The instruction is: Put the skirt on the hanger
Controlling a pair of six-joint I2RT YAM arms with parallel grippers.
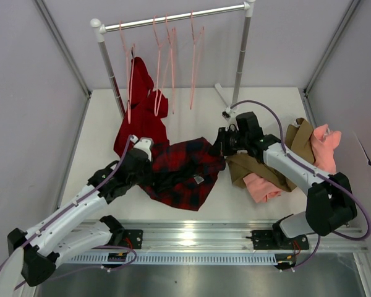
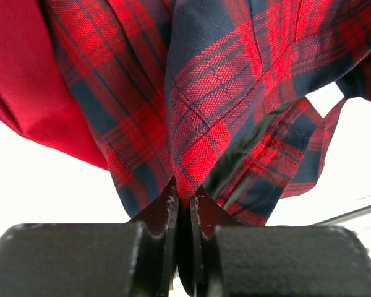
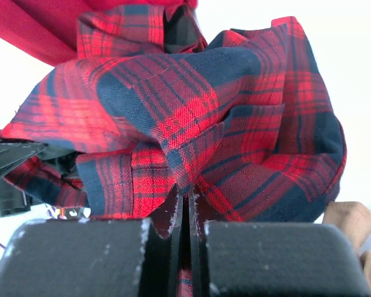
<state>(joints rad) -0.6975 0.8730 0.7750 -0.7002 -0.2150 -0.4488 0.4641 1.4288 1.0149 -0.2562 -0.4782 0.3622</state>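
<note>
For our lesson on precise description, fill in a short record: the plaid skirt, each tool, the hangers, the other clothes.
skirt: red and navy plaid, bunched between the two arms
left tool: shut on the skirt's fabric
right tool: shut on the skirt's fabric
hangers: pale pink, hanging on the rail; skirt not on one yet
other clothes: plain red garment below the rail's left end; tan and pink pile beside the right arm

Red garment [image 1: 141,120], tan and pink clothes [image 1: 298,145], rack [image 1: 216,11]
</note>
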